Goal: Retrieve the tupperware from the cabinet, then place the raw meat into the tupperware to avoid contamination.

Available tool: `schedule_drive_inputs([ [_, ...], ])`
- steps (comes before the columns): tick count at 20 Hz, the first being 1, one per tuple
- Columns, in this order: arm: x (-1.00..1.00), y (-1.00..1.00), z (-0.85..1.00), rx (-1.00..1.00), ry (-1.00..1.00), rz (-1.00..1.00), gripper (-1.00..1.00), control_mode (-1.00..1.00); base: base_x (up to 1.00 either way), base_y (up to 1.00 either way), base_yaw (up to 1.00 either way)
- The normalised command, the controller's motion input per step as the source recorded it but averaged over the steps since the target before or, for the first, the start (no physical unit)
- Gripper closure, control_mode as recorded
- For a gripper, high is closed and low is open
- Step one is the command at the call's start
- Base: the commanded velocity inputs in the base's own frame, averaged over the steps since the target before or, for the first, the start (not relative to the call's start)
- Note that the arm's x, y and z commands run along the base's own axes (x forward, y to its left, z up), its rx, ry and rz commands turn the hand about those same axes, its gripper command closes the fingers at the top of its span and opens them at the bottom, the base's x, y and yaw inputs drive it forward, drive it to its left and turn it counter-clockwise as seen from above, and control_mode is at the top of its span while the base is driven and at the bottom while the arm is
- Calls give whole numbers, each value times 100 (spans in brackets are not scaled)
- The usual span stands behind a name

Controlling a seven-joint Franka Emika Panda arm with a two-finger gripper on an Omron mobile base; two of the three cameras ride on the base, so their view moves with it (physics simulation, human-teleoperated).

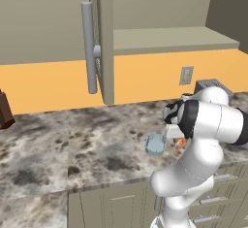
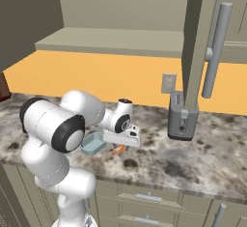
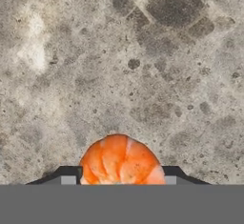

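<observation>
The gripper is down at the speckled stone counter, near its front edge. In the hand view its two dark fingertips stand on either side of the raw meat, an orange-red curled shrimp lying on the stone; the tips sit at the shrimp's flanks, but whether they press on it or leave a gap cannot be told.

The tupperware, a shallow pale-blue container, rests on the counter just beside the hand and near the front edge. In the right base view the tupperware lies to the left of the hand, with the raw meat showing as a small orange piece under the hand, just beside the container and outside it.

The cabinet above the counter has both doors swung open, their long grey bar handles facing outward; the shelf inside is bare. A grey toaster stands toward the back of the counter below the right open door. A dark brown block sits at the counter's far left edge.
</observation>
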Motion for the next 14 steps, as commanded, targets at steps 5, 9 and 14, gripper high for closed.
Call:
schedule_drive_inputs([
  [5,-10,0,14,-1,0,-7,100,-100,0,0,0],
  [9,-19,0,39,-1,0,-7,100,-100,0,0,0],
  [14,-19,0,43,-1,-1,-8,100,-100,0,0,0],
])
